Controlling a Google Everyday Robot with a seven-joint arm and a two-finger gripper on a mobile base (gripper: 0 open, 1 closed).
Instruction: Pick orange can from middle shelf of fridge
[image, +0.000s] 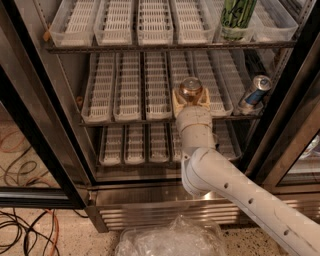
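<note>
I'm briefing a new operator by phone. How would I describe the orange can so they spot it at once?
In the open fridge, look at the middle shelf of three tiers. Right of centre, at its front, stands the orange can, with the gripper around it. It is short and copper-coloured, unlike the slim blue-and-silver can tilted further right.

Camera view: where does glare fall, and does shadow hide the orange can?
Camera view: warm, uneven light; glare on the white arm and steel base; the orange can shows a bright highlight on top, unhidden, with the gripper at it on the middle shelf; the floor at left lies dim.
</note>
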